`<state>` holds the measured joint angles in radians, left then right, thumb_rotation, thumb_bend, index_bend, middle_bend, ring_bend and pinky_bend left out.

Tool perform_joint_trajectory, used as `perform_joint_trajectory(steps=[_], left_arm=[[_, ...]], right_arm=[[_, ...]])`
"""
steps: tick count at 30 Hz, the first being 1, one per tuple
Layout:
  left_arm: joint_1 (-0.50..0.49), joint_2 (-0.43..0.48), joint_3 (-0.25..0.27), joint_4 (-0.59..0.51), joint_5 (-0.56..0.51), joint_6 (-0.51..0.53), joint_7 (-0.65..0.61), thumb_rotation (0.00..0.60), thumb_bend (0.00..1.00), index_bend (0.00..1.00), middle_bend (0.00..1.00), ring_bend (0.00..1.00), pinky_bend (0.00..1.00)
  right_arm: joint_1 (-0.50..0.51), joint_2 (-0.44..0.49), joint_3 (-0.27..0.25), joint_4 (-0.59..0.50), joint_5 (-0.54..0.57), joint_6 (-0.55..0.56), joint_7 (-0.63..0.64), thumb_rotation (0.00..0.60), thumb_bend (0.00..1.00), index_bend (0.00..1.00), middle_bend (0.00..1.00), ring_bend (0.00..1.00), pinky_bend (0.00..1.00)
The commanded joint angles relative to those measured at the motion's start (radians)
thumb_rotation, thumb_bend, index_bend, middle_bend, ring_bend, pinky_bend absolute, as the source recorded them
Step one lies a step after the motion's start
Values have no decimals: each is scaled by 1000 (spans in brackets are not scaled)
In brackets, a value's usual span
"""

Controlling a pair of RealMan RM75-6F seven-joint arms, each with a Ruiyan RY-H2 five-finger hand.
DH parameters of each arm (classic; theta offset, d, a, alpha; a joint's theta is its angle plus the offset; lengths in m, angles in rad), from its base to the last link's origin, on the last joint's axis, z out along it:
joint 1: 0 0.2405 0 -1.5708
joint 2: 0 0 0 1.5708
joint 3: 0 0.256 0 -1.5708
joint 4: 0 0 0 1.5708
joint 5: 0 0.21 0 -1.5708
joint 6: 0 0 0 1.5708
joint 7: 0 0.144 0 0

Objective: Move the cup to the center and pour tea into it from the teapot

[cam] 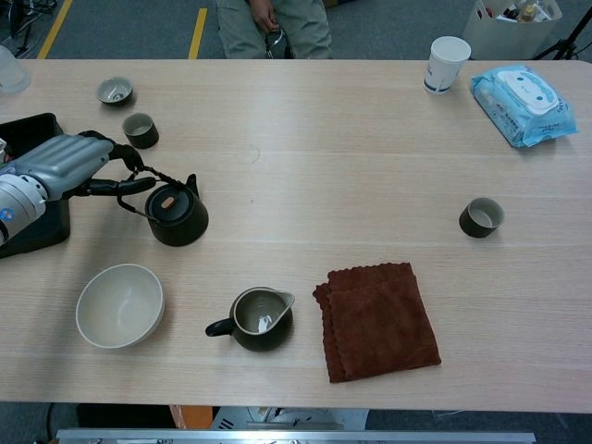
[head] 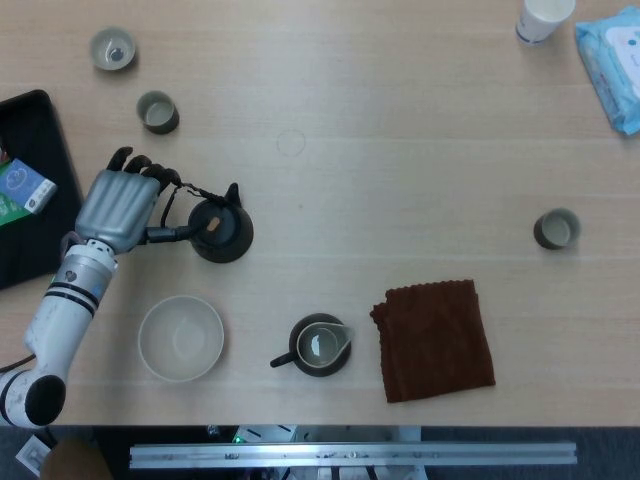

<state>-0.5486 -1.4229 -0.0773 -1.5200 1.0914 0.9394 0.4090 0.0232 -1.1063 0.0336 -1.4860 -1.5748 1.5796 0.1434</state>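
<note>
The dark teapot (head: 220,230) (cam: 176,215) stands on the table at the left. My left hand (head: 120,205) (cam: 69,166) is just left of it, with fingers and thumb open at the left end of its arched handle. One dark cup (head: 556,229) (cam: 482,217) stands alone at the right. Another dark cup (head: 157,112) (cam: 140,129) is behind the teapot, and a pale cup (head: 112,48) (cam: 115,90) sits farther back. The right hand shows in neither view.
A dark pitcher (head: 320,345) (cam: 262,319) and a pale bowl (head: 181,338) (cam: 120,305) stand near the front edge, beside a folded brown cloth (head: 435,338) (cam: 379,319). A black tray (head: 30,190) (cam: 32,231) lies far left. A paper cup (head: 543,20) (cam: 448,63) and wipes pack (head: 615,60) (cam: 518,91) sit back right.
</note>
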Motion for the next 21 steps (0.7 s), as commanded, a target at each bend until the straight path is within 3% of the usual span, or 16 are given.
perform_joint_trajectory(steps=[1, 3, 4, 5, 6, 7, 8, 21], left_arm=[[-2, 1, 7, -21, 30, 15, -12, 0, 81, 272, 290, 168, 83], [0, -1, 9, -25, 50, 31, -14, 21, 81, 272, 289, 168, 83], [1, -1, 12, -27, 59, 44, -3, 115, 81, 269, 288, 168, 83], [1, 0, 16, -26, 66, 54, 13, 252, 81, 264, 288, 167, 83], [1, 1, 22, -25, 75, 65, 33, 428, 81, 254, 286, 167, 83], [2, 5, 29, -25, 85, 77, 57, 538, 80, 242, 285, 167, 83], [4, 8, 32, -29, 87, 85, 68, 598, 80, 226, 282, 168, 83], [19, 36, 50, -57, 76, 98, 77, 600, 80, 164, 263, 163, 83]], right_arm=[[-1, -2, 0, 4, 1, 0, 4, 600, 87, 347, 327, 242, 321], [0, -4, 0, 7, 0, -2, 5, 600, 87, 348, 327, 242, 321], [0, -4, 0, 8, -1, -3, 5, 600, 87, 348, 327, 242, 321], [1, -5, 0, 8, -2, -4, 6, 600, 87, 348, 327, 242, 321], [2, -5, 0, 8, -3, -4, 6, 600, 87, 348, 327, 242, 321], [3, -6, 0, 8, -6, -5, 6, 600, 87, 347, 327, 242, 321], [4, -6, 0, 8, -7, -5, 6, 600, 87, 347, 326, 242, 321], [4, -5, 0, 6, -16, -1, 9, 600, 87, 348, 327, 242, 321]])
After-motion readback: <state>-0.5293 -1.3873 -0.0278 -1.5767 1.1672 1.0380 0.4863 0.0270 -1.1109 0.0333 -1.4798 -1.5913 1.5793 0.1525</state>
